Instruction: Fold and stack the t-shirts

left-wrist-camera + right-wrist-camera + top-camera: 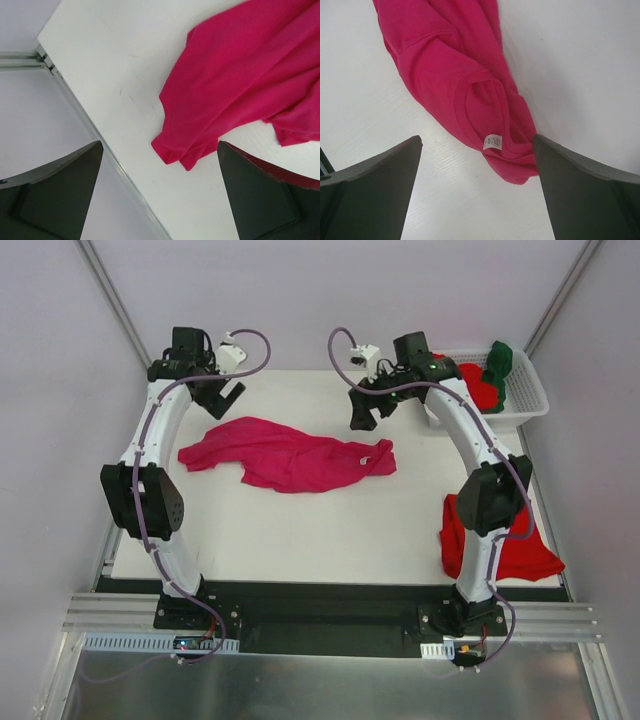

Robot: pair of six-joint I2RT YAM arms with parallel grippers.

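The left tool [224, 397] [159, 150] stands wide, its two dark fingers [60, 195] far apart at the lower corners of the left wrist view with nothing gripped between them. Just beyond them one crumpled end of the soft magenta-pink cloth t-shirt [235, 85] lies on the flat white bench [115, 60], apart from both fingers. The right tool [362, 416] [477, 140] is also spread wide and holds nothing. Between its fingers [370, 195], in the middle of the right wrist view, lies the shirt's round collar with a small white label [493, 142] sewn inside. From above, the magenta-pink t-shirt [290, 455] is rumpled and unfolded across the upper middle of the frame. Its left end is near the left tool and its right end, with the collar, is just below the right tool. At the lower right of the frame a bright red cloth t-shirt [510, 555] lies flattened on the bench edge, partly hidden behind the right arm. At the upper right a white slotted plastic basket [528, 405] stands on the bench corner, holding a bunched red garment [472, 380] and a dark green garment [498, 364] that hangs over its far rim.
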